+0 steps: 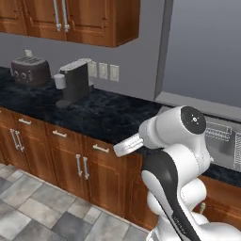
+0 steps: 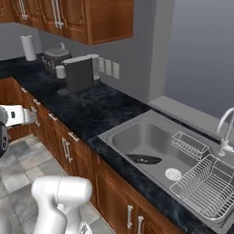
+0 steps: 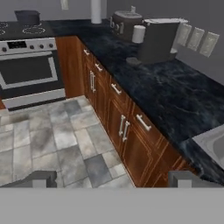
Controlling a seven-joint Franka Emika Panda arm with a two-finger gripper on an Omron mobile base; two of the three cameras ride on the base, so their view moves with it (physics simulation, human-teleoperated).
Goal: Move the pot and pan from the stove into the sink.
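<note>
The dark grey pot [image 3: 27, 16] stands at the back of the black stove [image 3: 26, 48], far off at the top left of the hand view. The black pan [image 2: 144, 159] lies flat on the floor of the steel sink [image 2: 132, 135], whose corner [image 3: 215, 143] also shows at the hand view's right edge. My gripper [image 3: 113, 180] is open with nothing between its fingertips [image 3: 40, 179]. It hangs over the tiled floor in front of the cabinets, facing along the counter toward the stove and well away from the pot.
A coffee machine [image 3: 157, 39], a toaster [image 3: 124, 19] and a paper towel roll [image 3: 96, 11] stand on the dark marbled counter [image 3: 175, 87] between stove and sink. Wire racks [image 2: 205, 183] lie in the sink beside the faucet [image 2: 225, 130]. Wooden cabinets [image 3: 127, 127] line the floor's right side.
</note>
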